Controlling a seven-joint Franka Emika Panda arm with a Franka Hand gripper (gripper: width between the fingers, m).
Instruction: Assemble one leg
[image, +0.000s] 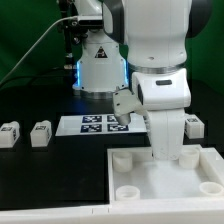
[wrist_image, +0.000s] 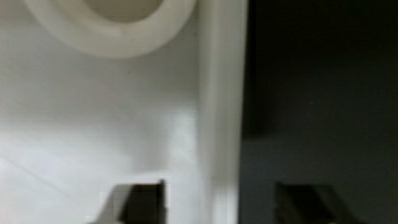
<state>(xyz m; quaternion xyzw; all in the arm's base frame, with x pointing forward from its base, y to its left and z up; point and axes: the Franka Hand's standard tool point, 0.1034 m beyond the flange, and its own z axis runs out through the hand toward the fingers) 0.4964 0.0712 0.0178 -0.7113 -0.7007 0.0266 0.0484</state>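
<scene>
My gripper (wrist_image: 221, 198) stands open, fingers (wrist_image: 139, 203) astride the rim of the large white piece (wrist_image: 89, 130). A leg (image: 40, 133) lies toward the edge of the table (image: 45, 175) at the exterior view's left; I judge it light, rigid and slick, best pinched across its flat sides

You will find no letters, numbers, brand names or labels that can be read in either view. The only signs are a black triangular emblem on the robot base and black-and-white square fiducial tags, patterns rather than text. Several are on the marker board (image: 95, 124) at the centre of the exterior view. One is on a leg (image: 10, 134) at the left edge, one on a second leg (image: 41, 132) just beside it, and one on a third leg (image: 193, 125) at the right.
</scene>
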